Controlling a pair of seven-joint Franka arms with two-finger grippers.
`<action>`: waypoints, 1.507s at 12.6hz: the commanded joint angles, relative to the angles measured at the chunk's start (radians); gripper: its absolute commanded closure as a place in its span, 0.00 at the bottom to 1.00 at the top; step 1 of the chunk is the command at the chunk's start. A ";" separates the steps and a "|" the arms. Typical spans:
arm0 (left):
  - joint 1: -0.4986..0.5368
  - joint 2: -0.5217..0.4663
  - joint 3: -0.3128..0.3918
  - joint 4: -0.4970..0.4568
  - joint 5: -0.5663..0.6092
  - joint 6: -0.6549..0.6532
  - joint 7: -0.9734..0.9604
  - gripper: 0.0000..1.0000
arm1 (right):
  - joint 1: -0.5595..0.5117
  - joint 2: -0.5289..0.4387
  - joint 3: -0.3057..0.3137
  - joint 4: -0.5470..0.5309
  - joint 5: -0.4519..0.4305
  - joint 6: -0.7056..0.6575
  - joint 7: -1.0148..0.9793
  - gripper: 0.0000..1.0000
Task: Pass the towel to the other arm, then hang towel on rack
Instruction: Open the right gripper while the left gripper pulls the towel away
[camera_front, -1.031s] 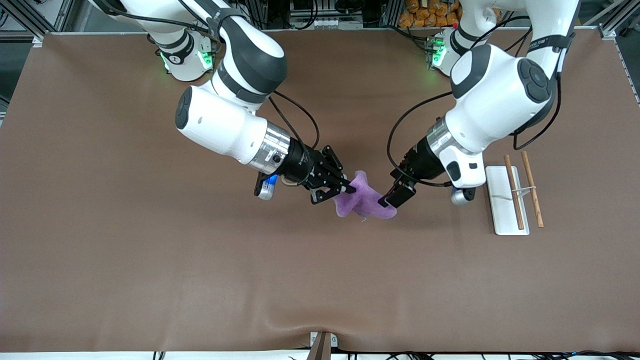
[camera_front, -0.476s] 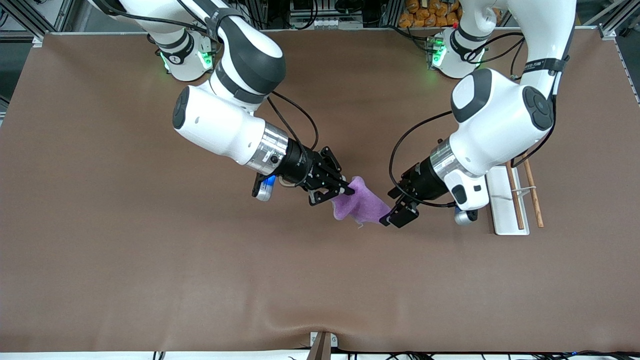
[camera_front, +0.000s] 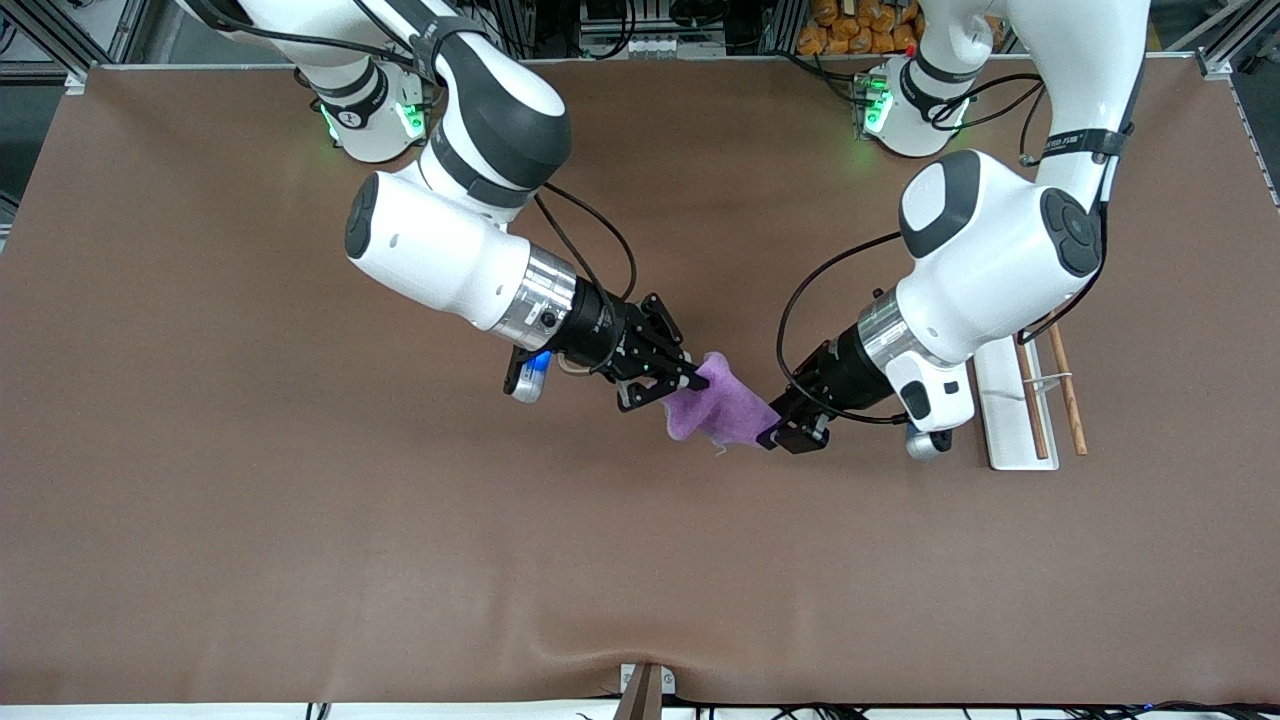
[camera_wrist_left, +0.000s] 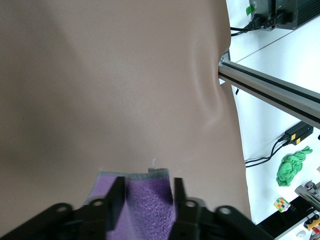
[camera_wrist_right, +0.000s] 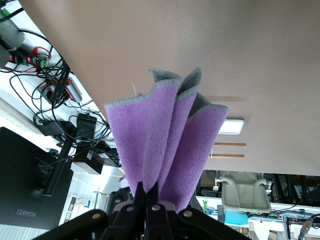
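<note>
The purple towel (camera_front: 725, 408) with a grey hem hangs in the air over the middle of the table. My right gripper (camera_front: 690, 380) is shut on one end of it; in the right wrist view (camera_wrist_right: 152, 192) the towel (camera_wrist_right: 160, 135) fans out in folds from the closed fingers. My left gripper (camera_front: 778, 432) is at the towel's free corner. In the left wrist view (camera_wrist_left: 147, 192) its fingers (camera_wrist_left: 117, 192) stand apart on either side of a towel fold (camera_wrist_left: 150, 205), not pressing it flat. The rack (camera_front: 1000, 420) stands on the table beside the left arm.
The rack's two wooden rods (camera_front: 1030, 395) lie along its white base, joined by a thin wire. It also shows in the right wrist view (camera_wrist_right: 227, 149). The brown table cover (camera_front: 400, 550) has a ridge at its front edge.
My left gripper has moved toward the front camera to the towel's free corner, and its fingers now straddle the cloth. The right arm has held still with the towel.
</note>
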 joint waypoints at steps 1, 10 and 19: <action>0.000 0.012 0.002 0.022 -0.009 0.001 0.006 0.80 | -0.004 0.017 0.002 0.035 0.014 -0.011 0.005 1.00; 0.072 -0.024 -0.001 0.023 -0.005 -0.140 0.079 1.00 | -0.010 0.014 0.002 0.032 0.016 -0.016 0.008 0.26; 0.222 -0.085 0.001 0.013 0.000 -0.489 0.440 1.00 | -0.099 -0.036 -0.005 0.032 -0.013 -0.197 -0.014 0.00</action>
